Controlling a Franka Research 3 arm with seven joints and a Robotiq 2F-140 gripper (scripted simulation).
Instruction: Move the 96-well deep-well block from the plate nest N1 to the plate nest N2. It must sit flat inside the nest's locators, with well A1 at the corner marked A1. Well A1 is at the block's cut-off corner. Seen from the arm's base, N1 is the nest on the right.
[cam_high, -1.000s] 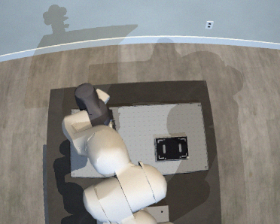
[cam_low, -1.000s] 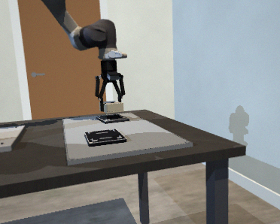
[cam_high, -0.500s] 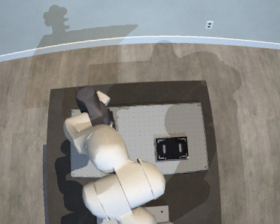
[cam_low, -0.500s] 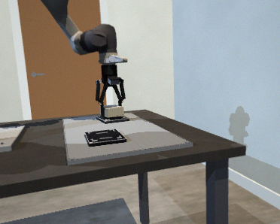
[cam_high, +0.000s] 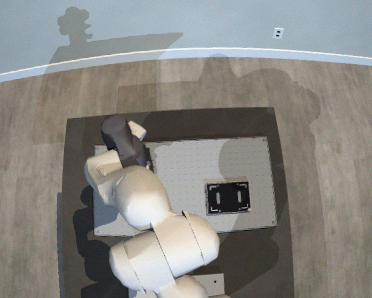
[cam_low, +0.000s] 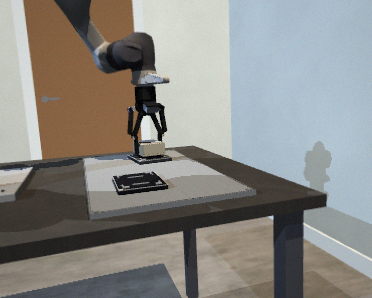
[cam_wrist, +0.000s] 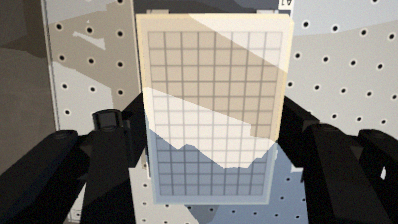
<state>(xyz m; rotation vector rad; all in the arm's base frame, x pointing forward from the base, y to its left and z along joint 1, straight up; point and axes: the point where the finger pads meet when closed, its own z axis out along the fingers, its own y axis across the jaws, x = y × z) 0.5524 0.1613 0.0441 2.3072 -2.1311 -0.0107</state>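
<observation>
The cream 96-well deep-well block is between the fingers of my gripper, which is shut on its long sides. It hangs level right over the far black nest N2; I cannot tell whether it touches. In the wrist view the block fills the middle, grid of wells up, with the dark fingers of the gripper at both sides and the nest's edge showing around it. Nest N1 is empty. In the overhead view the arm hides the block and N2.
Both nests stand on a grey perforated plate on the dark table. A light tray lies at the table's left end. The arm's large white links cover the plate's left part from above.
</observation>
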